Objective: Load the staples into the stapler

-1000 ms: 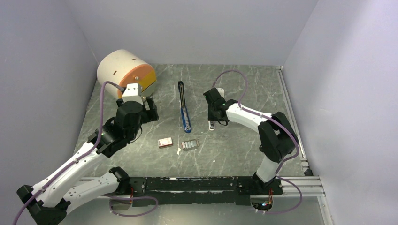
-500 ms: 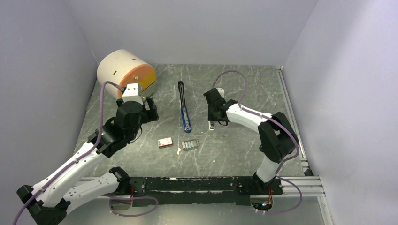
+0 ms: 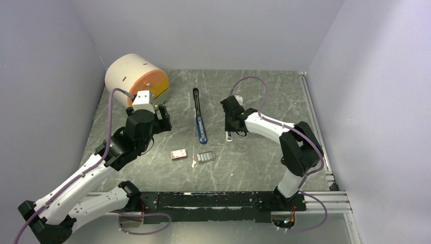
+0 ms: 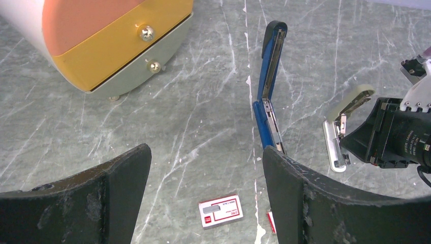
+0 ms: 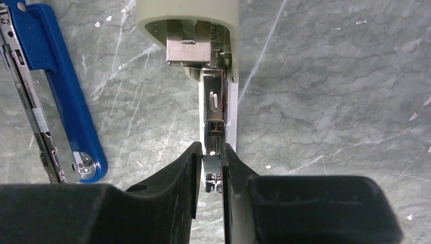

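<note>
The blue stapler [image 3: 200,122] lies opened flat at the table's middle, its metal channel facing up; it also shows in the wrist views [image 4: 260,122] [image 5: 66,86]. The staples [image 3: 206,156], a small grey block, lie nearer the arms, beside a pink-red and white box [image 3: 178,154] [image 4: 221,211]. My left gripper [image 3: 161,119] [image 4: 206,157] hangs open above the table, left of the stapler, with the box below its gap. My right gripper [image 3: 230,131] [image 5: 211,162] is shut on another small grey block of staples, at the channel of an open beige and white stapler, right of the blue one.
A round white drawer unit [image 3: 134,76] [image 4: 101,40] with orange and yellow fronts stands at the back left. A metal rail [image 3: 317,137] runs along the table's right edge. Grey walls close in the left, back and right sides.
</note>
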